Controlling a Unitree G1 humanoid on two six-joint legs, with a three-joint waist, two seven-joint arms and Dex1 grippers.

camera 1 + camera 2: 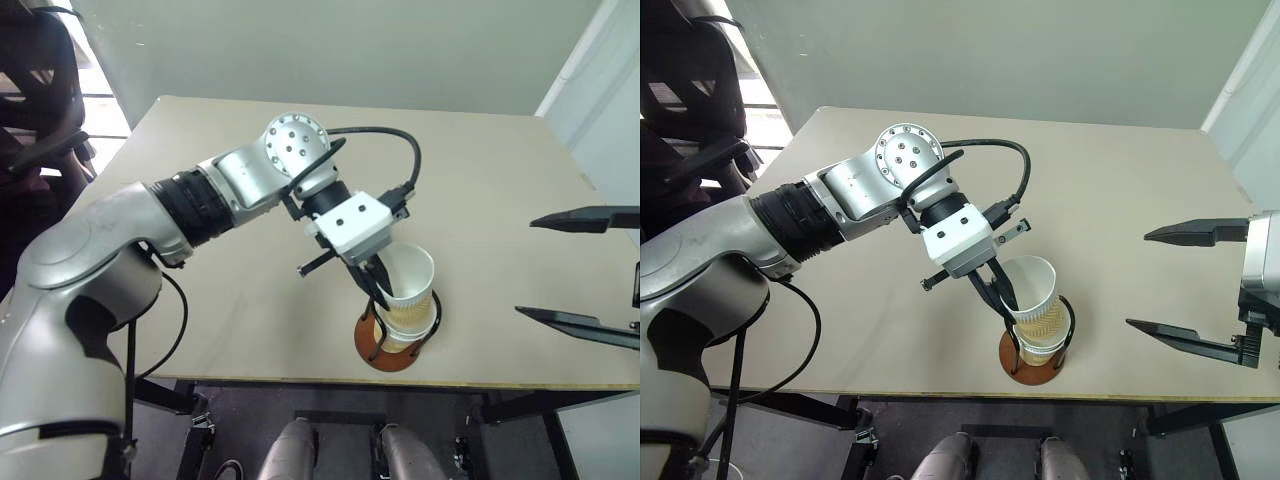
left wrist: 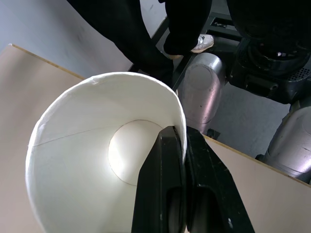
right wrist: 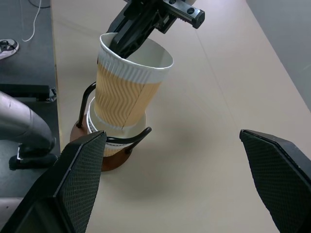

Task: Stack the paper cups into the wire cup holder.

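The left pincer is clenched on the rim of the top paper cup, one black finger inside the white wall and one outside, as the left wrist view shows plainly. That cup hangs tilted, its mouth leaning toward the far side of the bench, and its tapered bottom has entered the cup below, which already sits in the wire cup holder. The holder stands near the front edge of the bench, its reddish-brown disc flat on the surface and its black wire loops rising around the lower cup. From the right wrist view, the held cup is only partly nested and sits crooked against the lower cup's rim. Whether a third cup lies under that one cannot be told.

The right pincer hangs released and wide apart, well off to the right of the holder, grasping nothing.

The step in hand looks like seating this cup into the stack. The next move calls for righting the cup so its axis lines up with the one below, pressing it down between the wire loops, then letting go of the rim and drawing the inner finger out without dragging the cup up or tipping the holder.
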